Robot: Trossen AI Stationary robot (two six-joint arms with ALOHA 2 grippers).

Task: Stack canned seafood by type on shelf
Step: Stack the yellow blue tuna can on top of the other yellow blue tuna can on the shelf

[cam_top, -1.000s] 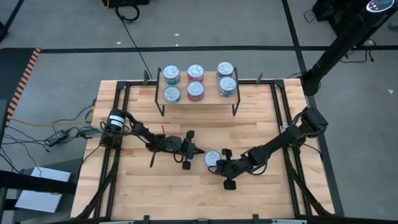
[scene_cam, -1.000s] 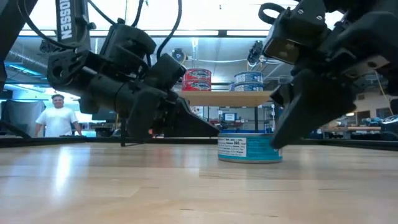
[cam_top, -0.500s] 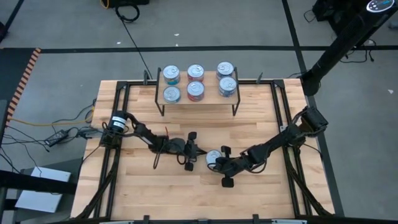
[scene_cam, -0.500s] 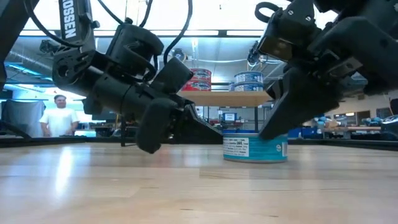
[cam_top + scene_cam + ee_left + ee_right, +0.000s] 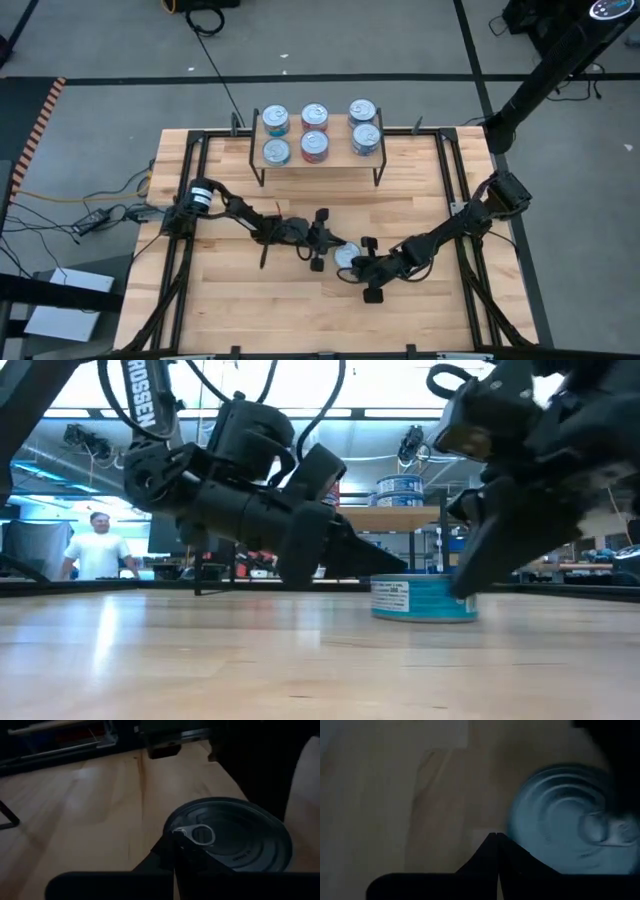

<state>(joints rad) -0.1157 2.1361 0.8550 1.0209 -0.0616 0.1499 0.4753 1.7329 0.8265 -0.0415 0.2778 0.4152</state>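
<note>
Left arm reaches in low from the tabletop's (image 5: pixel 220 300) left edge toward the middle. Left end effector (image 5: pixel 320 240) sits just left of the single loose tin (image 5: pixel 347 256); its two fingers are together, so it is shut and grips nothing. In the left wrist view the tin's (image 5: pixel 230 837) silver pull-tab lid lies just ahead of the dark fingertips.

Loose tin has a teal side label (image 5: pixel 423 600) and stands upright on the bare wood, near the middle, well clear of every tabletop edge. Wide bare wood to the left, toward the near edge, and between tin and shelf.

Right end effector (image 5: pixel 366 268) is just right of the tin, also low, arm coming in from the right edge. Fingers shut, beside the tin; not clamped on the tin. Right wrist view shows the tin (image 5: pixel 565 815) blurred, off to one side of the fingertips.

Shelf (image 5: pixel 318 165) stands at the tabletop's far edge, centred. Six tins on it in three stacks or rows: teal pair (image 5: pixel 275 135) left, red pair (image 5: pixel 314 131) middle, blue pair (image 5: pixel 363 126) right. Shelf's front strip is bare.

A person (image 5: pixel 95 555) stands in the room behind, at the low view's left.
</note>
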